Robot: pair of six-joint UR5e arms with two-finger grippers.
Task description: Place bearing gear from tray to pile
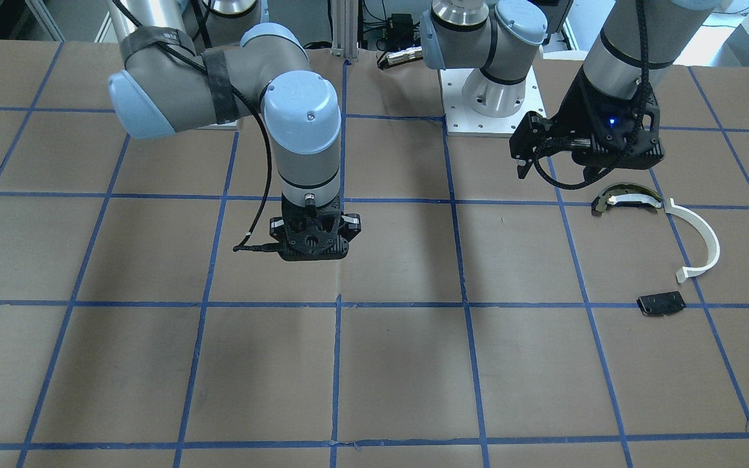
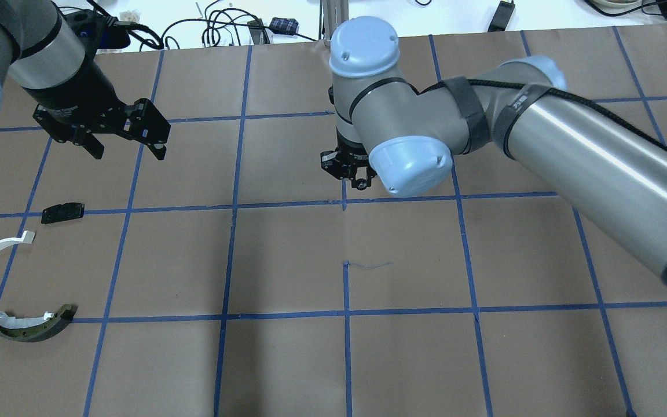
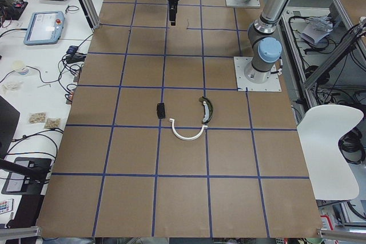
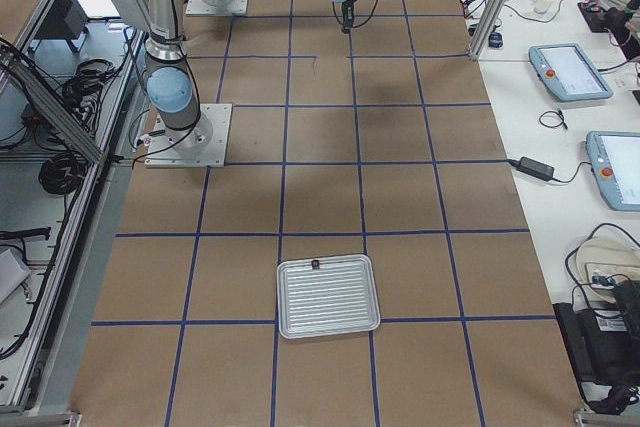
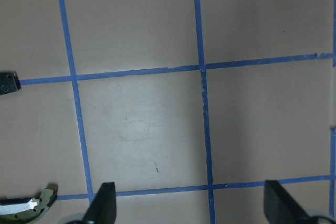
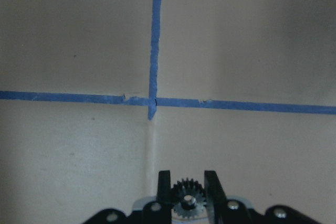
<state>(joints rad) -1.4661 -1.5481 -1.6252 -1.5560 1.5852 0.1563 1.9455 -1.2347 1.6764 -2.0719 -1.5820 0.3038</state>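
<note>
Bearing gear (image 6: 185,196): small, dark, toothed; clamped between the fingers of the right gripper (image 6: 186,182), above a blue tape crossing mid-table. Left gripper (image 5: 191,205): jaws spread, holding nothing. Pile (image 2: 32,330) (white half-ring, curved black-and-tan piece, black plate): well apart from the gear, near the left gripper.

I saw the small dark toothed bearing gear (image 6: 185,192) clamped flat between the right pincer's (image 6: 188,182) fingers, above the surface (image 6: 236,40). The ribbed metal tray (image 4: 328,297) lay flat near the robot's right end. The pile sat on its left: white half-ring (image 1: 712,239), curved black-and-tan piece (image 1: 628,198) and black plate (image 1: 661,303).
</note>
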